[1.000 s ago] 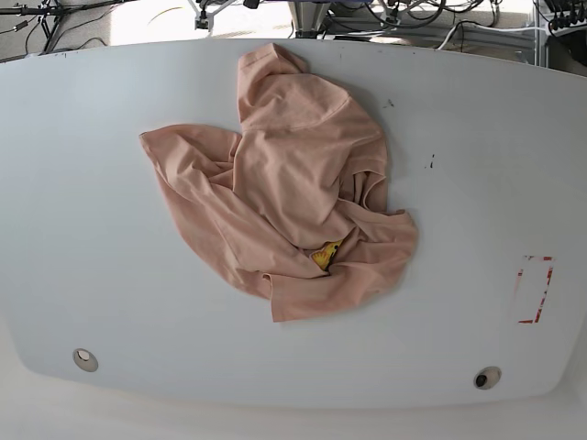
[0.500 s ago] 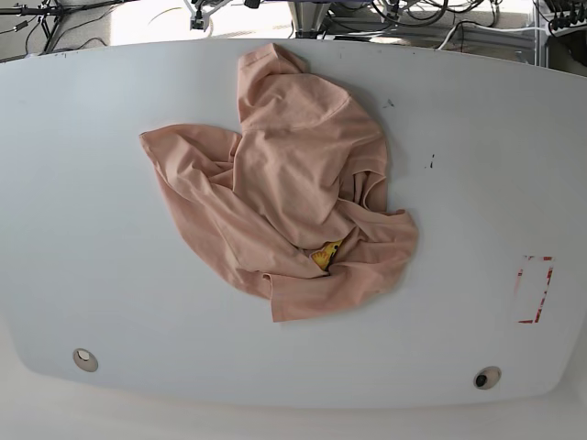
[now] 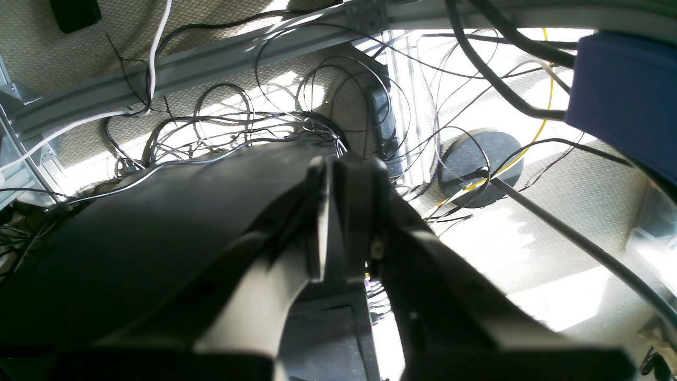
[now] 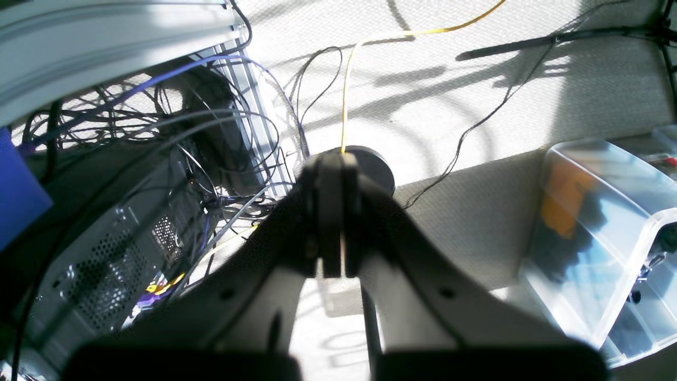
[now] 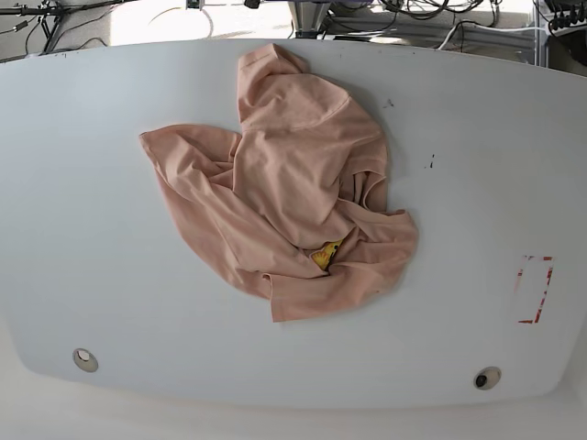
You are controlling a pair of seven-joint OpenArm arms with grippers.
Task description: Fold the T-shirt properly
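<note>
The T-shirt (image 5: 284, 197) lies crumpled near the middle of the white surface (image 5: 92, 238), bunched into an uneven heap with folds running across it. One lobe reaches toward the far edge, another spreads to the left of the base view, and a flap hangs toward the near edge. A small patch of yellow print (image 5: 326, 254) peeps out from a fold on the near side. Compared with the earlier base pictures, the shirt keeps the same shape and place; no fold has shifted. At the far edge the bits of arm hardware seen a second ago among the cables have slipped almost out of the picture.

Neither end effector is near the shirt, and neither appears in the base view. The left end effector (image 3: 344, 222) shows in its wrist camera with its dark fingers drawn nearly together, only a thin slit between them, gripping nothing; behind it are tangled cables (image 3: 238, 121), a metal rail and carpeted floor rather than cloth or surface. The right end effector (image 4: 332, 211) has its fingers pressed flat together, empty, above carpet, a computer case (image 4: 95, 264) and a clear plastic bin (image 4: 597, 233). A red-marked rectangle (image 5: 535, 290) sits on the surface well apart from the shirt, to the right of the base view.
</note>
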